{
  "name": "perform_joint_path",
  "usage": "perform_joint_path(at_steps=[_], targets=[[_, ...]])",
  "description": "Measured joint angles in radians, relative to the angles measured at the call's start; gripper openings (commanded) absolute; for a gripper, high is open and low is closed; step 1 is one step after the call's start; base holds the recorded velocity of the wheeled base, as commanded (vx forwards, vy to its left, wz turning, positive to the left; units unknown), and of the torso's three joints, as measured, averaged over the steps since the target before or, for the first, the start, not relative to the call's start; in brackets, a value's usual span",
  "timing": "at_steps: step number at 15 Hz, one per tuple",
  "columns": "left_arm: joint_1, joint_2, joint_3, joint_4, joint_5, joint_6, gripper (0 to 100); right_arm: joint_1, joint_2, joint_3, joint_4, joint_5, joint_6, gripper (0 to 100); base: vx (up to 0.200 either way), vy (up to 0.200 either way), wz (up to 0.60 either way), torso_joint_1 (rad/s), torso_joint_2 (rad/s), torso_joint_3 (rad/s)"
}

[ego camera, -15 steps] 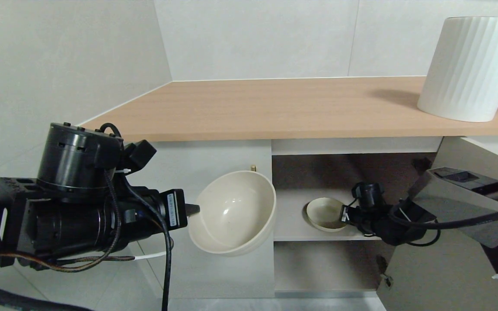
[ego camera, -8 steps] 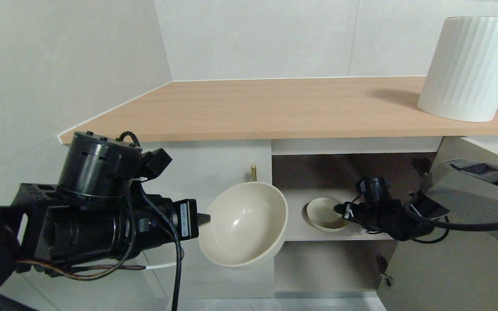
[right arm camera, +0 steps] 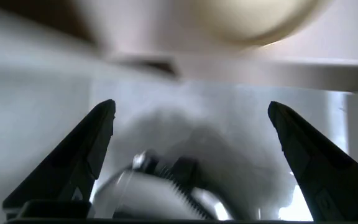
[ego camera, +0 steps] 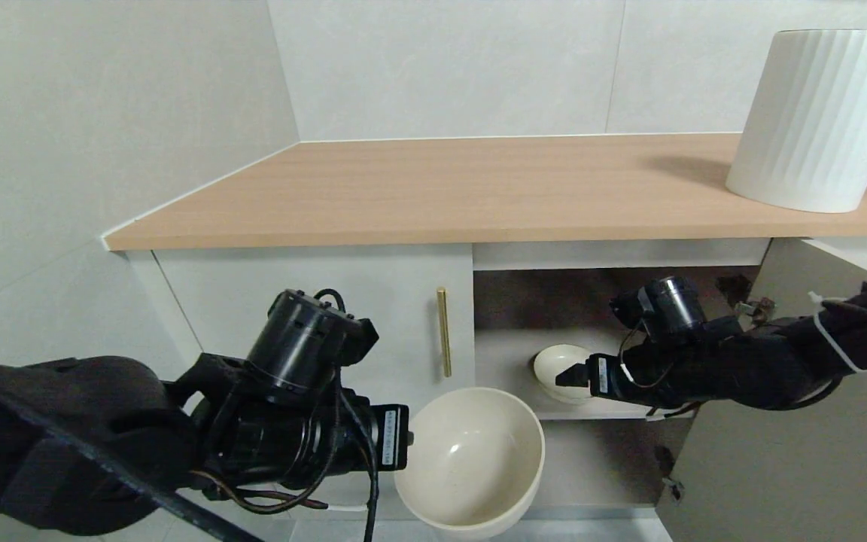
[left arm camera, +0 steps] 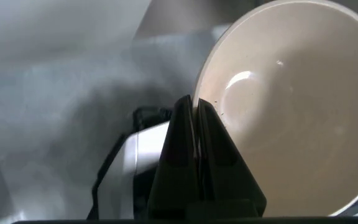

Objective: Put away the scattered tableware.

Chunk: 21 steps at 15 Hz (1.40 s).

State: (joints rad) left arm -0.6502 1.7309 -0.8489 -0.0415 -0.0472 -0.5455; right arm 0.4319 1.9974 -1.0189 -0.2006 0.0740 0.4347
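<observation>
where the left gripper [ego camera: 411, 443] meets the big bowl [ego camera: 471, 459], its two fingers are squeezed together on the rim, one inside the wall and one outside; the left wrist view shows the same pinch, left gripper [left arm camera: 196, 111] on the edge of the big bowl [left arm camera: 291, 106]. bowl is cream, glossy, tilted so its mouth faces up and forward. it hangs in the air in front of the cabinet [ego camera: 313, 301], low against the closed left door, below the brass handle [ego camera: 442, 331] and near the cabinet's foot. right gripper [ego camera: 565, 376] has its jaws spread wide with nothing between them, as the right wrist view shows for the right gripper [right arm camera: 191, 106]. it points into the cabinet's open right half, level with the middle shelf [ego camera: 505, 376]. small bowl [ego camera: 558, 363] sits upright on that shelf inside the cabinet, just beyond the fingertips; in the right wrist view the small bowl [right arm camera: 260, 18] lies past the open fingers, not between them. cannot tell whether a tip touches it. right door [ego camera: 780, 452] of the cabinet stands swung open. wooden countertop [ego camera: 479, 188] lies on the cabinet, and a white ribbed container [ego camera: 817, 120] stands at its right end.
</observation>
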Motion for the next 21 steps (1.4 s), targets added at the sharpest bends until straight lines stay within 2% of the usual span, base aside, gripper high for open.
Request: perform_joint_path(at_steps=[3, 5, 7, 9, 14, 21], targets=[[-0.027, 0.082, 0.02, 0.002, 0.023, 0.002, 0, 0.128, -0.145, 0.067, 0.068, 0.002, -0.051, 100, 0.0, 0.0, 0.0, 0.0, 0.0, 0.0], [-0.042, 0.117, 0.031, 0.003, 0.061, 0.021, 0, 0.197, -0.21, 0.08, 0.149, -0.001, -0.062, 100, 0.0, 0.0, 0.0, 0.0, 0.0, 0.0], [-0.048, 0.142, 0.036, -0.003, 0.13, 0.036, 0, 0.246, -0.248, 0.083, 0.198, -0.005, -0.076, 100, 0.0, 0.0, 0.0, 0.0, 0.0, 0.0], [-0.056, 0.154, 0.037, -0.008, 0.177, 0.036, 0, 0.275, -0.253, 0.083, 0.208, -0.024, -0.089, 100, 0.0, 0.0, 0.0, 0.0, 0.0, 0.0], [-0.076, 0.142, 0.04, -0.067, 0.199, 0.033, 0, 0.337, -0.137, 0.047, 0.198, -0.191, -0.077, 100, 0.0, 0.0, 0.0, 0.0, 0.0, 0.0], [-0.097, 0.131, 0.048, -0.066, 0.198, 0.035, 0, 0.356, -0.081, 0.039, 0.179, -0.195, -0.074, 100, 0.0, 0.0, 0.0, 0.0, 0.0, 0.0]])
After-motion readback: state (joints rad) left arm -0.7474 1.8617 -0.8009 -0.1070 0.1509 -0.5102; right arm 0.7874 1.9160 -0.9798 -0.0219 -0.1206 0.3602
